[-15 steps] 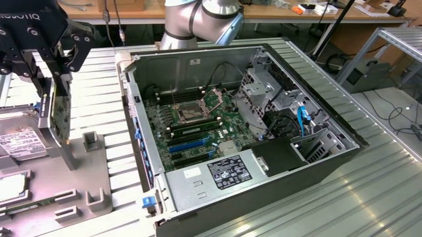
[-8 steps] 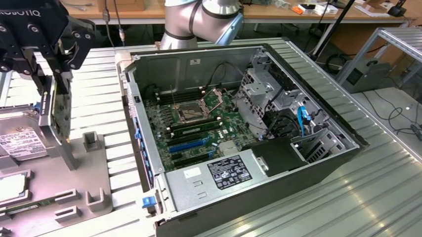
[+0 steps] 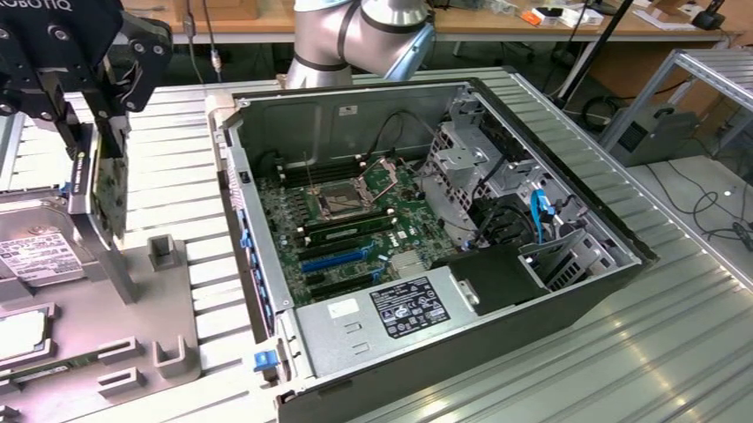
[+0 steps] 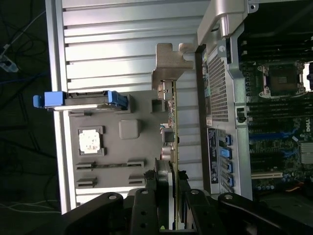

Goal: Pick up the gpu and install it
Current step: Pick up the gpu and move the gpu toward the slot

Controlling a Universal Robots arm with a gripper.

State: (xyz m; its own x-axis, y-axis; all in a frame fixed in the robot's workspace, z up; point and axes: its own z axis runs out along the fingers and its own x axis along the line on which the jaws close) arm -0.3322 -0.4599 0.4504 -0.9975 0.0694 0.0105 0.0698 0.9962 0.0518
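Exterior view — pincer (image 3: 90, 148) grips gpu (image 3: 112, 198) upright at grey tray (image 3: 147, 313); ribbed metal table (image 3: 176, 150).

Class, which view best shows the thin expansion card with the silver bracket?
The wrist view: the thin greenish-brown expansion card runs edge-on, its silver bracket clear, clamped in the black gripper. The exterior view shows it slanted, partly hidden by the gripper.

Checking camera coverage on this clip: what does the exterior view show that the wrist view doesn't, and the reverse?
Exterior view: the arm's silver body, the power supply and the drive cage inside the open computer case. Wrist view: the case's rear panel with its ports. Both: the gripper clamped on the gpu at the gray tray, and the motherboard.
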